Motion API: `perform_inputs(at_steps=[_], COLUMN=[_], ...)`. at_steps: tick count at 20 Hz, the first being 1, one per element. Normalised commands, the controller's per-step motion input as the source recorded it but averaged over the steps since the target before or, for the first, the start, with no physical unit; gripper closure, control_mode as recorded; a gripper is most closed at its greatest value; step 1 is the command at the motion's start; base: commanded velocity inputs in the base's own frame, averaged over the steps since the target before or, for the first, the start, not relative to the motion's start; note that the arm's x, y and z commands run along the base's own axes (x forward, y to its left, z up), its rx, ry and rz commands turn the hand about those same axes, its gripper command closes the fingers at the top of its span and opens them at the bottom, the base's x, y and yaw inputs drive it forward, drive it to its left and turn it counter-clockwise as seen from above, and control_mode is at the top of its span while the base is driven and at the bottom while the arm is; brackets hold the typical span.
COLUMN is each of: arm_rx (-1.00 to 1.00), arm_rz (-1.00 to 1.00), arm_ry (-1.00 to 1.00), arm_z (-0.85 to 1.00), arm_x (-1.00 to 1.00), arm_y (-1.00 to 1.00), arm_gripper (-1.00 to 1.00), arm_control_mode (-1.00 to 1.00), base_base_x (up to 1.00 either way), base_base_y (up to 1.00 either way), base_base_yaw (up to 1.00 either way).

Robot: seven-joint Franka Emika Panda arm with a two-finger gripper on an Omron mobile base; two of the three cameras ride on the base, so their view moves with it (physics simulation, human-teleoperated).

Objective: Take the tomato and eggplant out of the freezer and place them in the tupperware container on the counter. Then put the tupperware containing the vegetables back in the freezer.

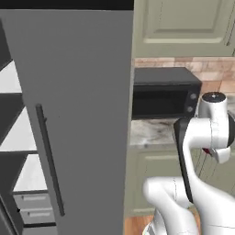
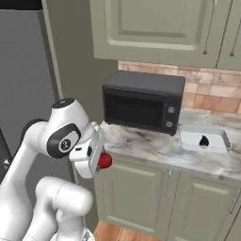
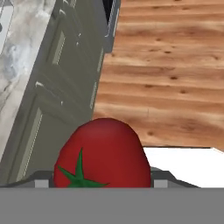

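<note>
Tomato point(image 3: 101, 154) gripped between the jaws

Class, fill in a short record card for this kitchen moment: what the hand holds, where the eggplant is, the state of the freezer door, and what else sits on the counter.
hand: closed on the tomato, held above the wood floor beside the counter
eggplant: lying in the tupperware container on the counter
freezer door: open, white shelves showing
also on counter: black microwave

microwave point(image 2: 142, 102): black, against brick backsplash point(image 2: 207, 87) | upper cabinets point(image 2: 160, 26): olive-green | floor point(image 3: 166, 74): wood planks
</note>
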Motion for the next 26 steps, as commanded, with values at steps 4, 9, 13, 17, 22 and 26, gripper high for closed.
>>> perform_inputs(at_steps=[4, 9, 13, 17, 22, 26], arm_rx=[0.00, 0.00, 0.00, 0.02, 0.09, 0.01], arm_rz=[0.00, 0.00, 0.00, 0.08, 0.49, 0.69], arm_ry=[0.00, 0.00, 0.00, 0.00, 0.00, 0.00], arm_z=[0.00, 0.00, 0.00, -0.04, -0.20, -0.28], arm_x=[0.00, 0.00, 0.00, 0.04, 0.85, 1.00], arm_y=[0.00, 0.00, 0.00, -0.30, -0.45, -0.20], arm_gripper=[1.00, 1.00, 1.00, 1.00, 1.00, 1.00], arm_control_mode=[1.00, 1.00, 1.00, -1.00, -1.00, -1.00], base_base_x=[0.37, 0.49, 0.28, 0.00, 0.00, 0.00], base_base_y=[-1.00, -1.00, -0.97, -0.42, 0.00, 0.00], base_base_yaw=[0.23, 0.23, 0.19, 0.08, 0.00, 0.00])
